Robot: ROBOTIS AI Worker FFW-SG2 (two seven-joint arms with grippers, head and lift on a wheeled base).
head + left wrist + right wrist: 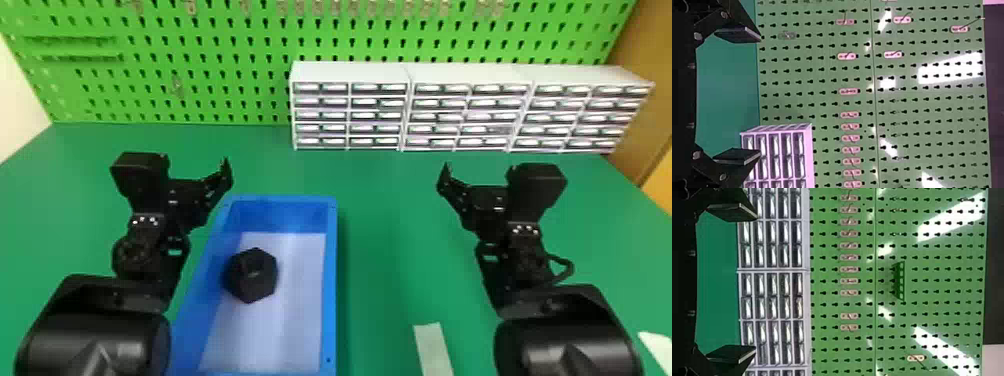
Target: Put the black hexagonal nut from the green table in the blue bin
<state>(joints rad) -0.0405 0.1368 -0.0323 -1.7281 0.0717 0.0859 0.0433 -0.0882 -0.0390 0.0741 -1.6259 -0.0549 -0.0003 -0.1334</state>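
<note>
Black hexagonal nut [252, 275] inside blue bin [330, 280], on its floor; bin sits on green surface [387, 225]. Left pincer [760, 96], right pincer [755, 283] both spread, empty. Placement looks done (nothing left to move, probably).

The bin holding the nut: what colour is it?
Blue, seen best in the head view.

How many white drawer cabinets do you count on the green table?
3, side by side in a row in front of the green pegboard: the left cabinet, the middle cabinet and the right cabinet. Anything behind them would be hidden.
</note>
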